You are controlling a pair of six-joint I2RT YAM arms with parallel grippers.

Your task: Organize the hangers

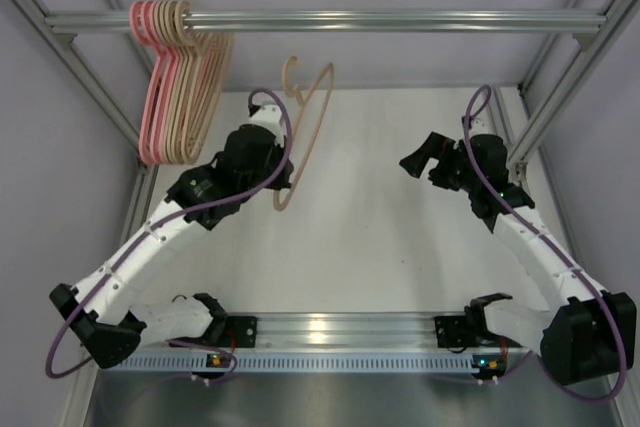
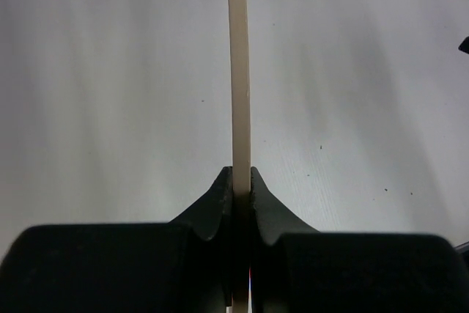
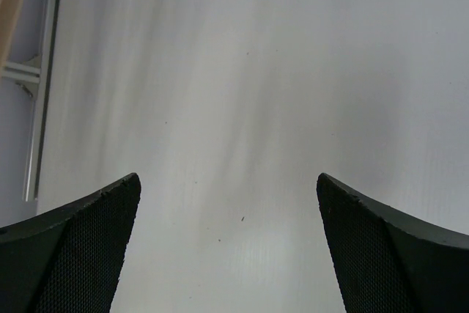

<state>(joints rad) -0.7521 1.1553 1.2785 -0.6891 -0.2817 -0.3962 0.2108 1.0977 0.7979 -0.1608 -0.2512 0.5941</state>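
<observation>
1. Beige hanger [image 2: 238,71] is the odd one out. The left jaws are pinched tight on its thin bar, which runs straight up out of them in the left wrist view.
2. From the top camera it looks lifted off the tabletop [image 1: 400,247], with its hook end toward the back. It sits right of the others and just in front of the silver bar [image 1: 400,20], and as far as I can see it isn't hooked on it.
3. Rest of the hangers [image 1: 180,87] are bunched on the left end of that bar. Pink ones are on the left of the bunch and beige on the right, all packed close.
4. Right jaws are spread wide, holding nothing, with only white tabletop under them.
5. Right arm [image 1: 530,237] sits on the right side, well apart from the held hanger.
</observation>
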